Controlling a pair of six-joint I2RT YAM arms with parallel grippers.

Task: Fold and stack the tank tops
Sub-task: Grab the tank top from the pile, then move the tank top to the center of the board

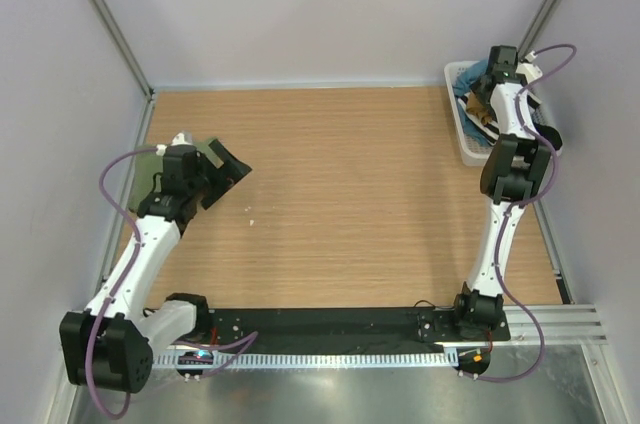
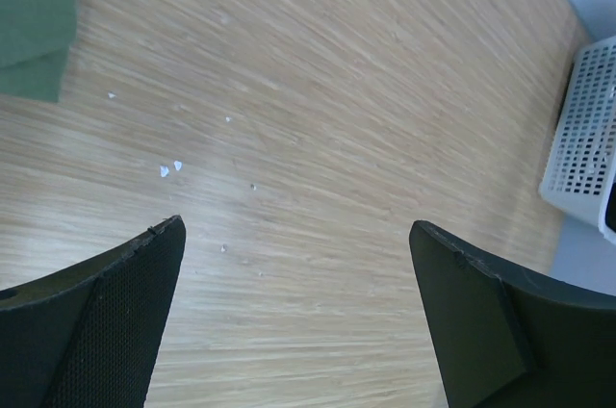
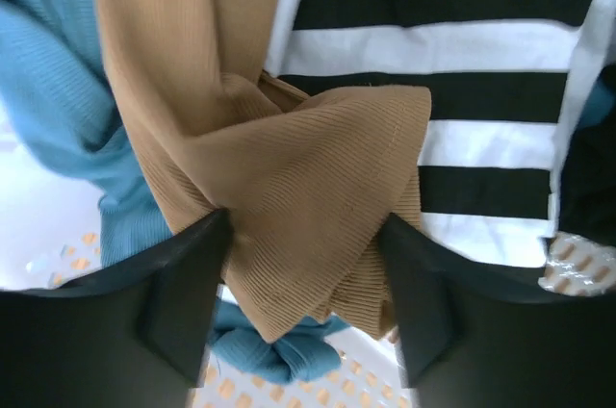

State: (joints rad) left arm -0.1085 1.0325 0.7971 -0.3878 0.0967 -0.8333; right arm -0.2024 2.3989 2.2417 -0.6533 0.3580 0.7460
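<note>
The olive green tank top (image 1: 208, 151) lies folded at the table's left edge; its corner shows in the left wrist view (image 2: 34, 18). My left gripper (image 1: 228, 176) hovers just to its right, open and empty, with bare wood between the fingers (image 2: 298, 273). The tan-brown tank top (image 3: 289, 167) lies bunched in the white basket (image 1: 462, 139) at the far right. My right gripper (image 1: 482, 94) reaches down into the basket, and its jaws (image 3: 303, 264) are closing on a wad of the tan cloth from both sides.
The basket also holds a black-and-white striped garment (image 3: 433, 42) and a blue garment (image 3: 48, 90) around the tan top. The basket shows at the right edge of the left wrist view (image 2: 582, 139). Small white crumbs (image 2: 168, 169) lie on the wood.
</note>
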